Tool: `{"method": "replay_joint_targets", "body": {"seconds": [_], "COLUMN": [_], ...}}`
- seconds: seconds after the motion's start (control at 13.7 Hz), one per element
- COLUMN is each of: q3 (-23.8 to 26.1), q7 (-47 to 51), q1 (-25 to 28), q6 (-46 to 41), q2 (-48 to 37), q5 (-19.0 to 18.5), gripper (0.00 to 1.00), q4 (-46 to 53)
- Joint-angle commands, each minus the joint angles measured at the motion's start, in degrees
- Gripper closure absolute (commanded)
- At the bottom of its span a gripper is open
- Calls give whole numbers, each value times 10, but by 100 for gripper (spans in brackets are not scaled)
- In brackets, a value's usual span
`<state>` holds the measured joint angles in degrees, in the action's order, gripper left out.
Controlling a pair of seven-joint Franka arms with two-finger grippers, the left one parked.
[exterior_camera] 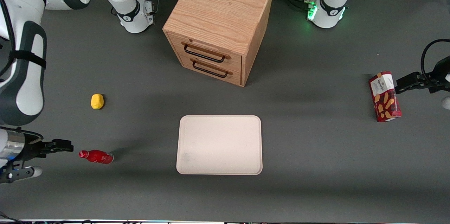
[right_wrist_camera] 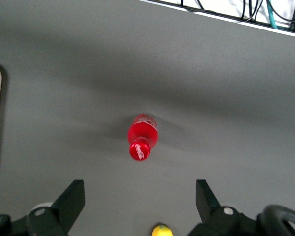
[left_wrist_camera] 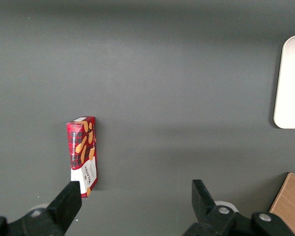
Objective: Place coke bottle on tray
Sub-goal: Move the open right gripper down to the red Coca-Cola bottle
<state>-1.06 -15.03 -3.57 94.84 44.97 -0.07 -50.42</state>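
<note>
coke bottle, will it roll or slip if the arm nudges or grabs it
The coke bottle looks to be standing upright on the table, so a nudge would probably tip it over. Its smooth round body may slip between the jaws. It is small, so likely light. The gripper, open, hovers near its cap.

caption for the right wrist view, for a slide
Open end effector hovering above the coke bottle on the table.
</note>
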Motion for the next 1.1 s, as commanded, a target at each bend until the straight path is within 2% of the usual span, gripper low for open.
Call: {"method": "replay_joint_targets", "body": {"seconds": [0.0, 0.29, 1.02], "q3": [0, 1, 2], "q7": [-14, -12, -7], "q1": [-1, 1, 5], "q6": [45, 89, 94], "q2": [18, 23, 35], "q5": [8, 9, 9], "gripper": [0, 0, 1], "q4": [-15, -60, -81]}}
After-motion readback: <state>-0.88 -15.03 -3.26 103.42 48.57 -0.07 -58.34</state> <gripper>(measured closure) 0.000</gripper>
